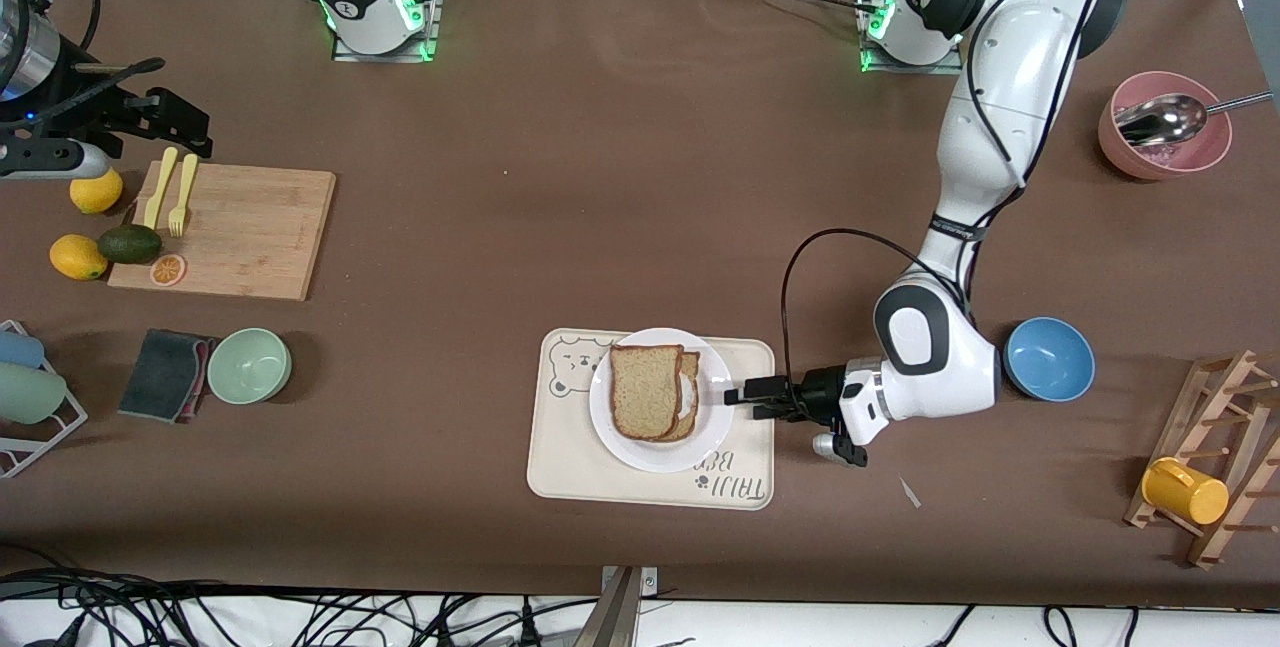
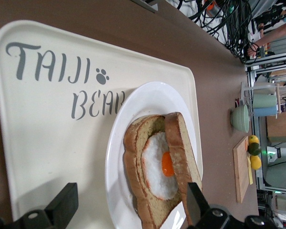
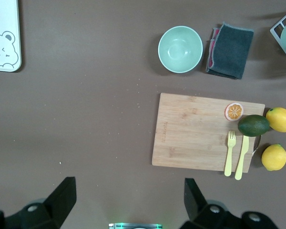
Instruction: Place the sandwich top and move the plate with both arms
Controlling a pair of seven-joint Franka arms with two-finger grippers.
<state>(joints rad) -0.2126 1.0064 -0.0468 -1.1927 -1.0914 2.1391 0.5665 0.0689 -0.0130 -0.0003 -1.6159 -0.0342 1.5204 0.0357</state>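
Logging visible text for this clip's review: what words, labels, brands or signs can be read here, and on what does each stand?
"TAIJI BEAR", with a paw print: printed on the cream tray, beside the plate.
A bear face drawing, no words: on the tray's corner toward the right arm's end.
Small dark lettering on the left arm's forearm band: too small to read.
No other text shows.

**Open table around the tray, clutter at both ends**

The left gripper (image 1: pixel 738 395), fingers apart, sits at the plate (image 1: pixel 612 427) rim on the tray (image 1: pixel 560 472). Bare cloth surrounds the tray; the blue bowl (image 1: pixel 1049 358) stands near that arm's elbow, the green bowl (image 1: pixel 249 365) well apart.
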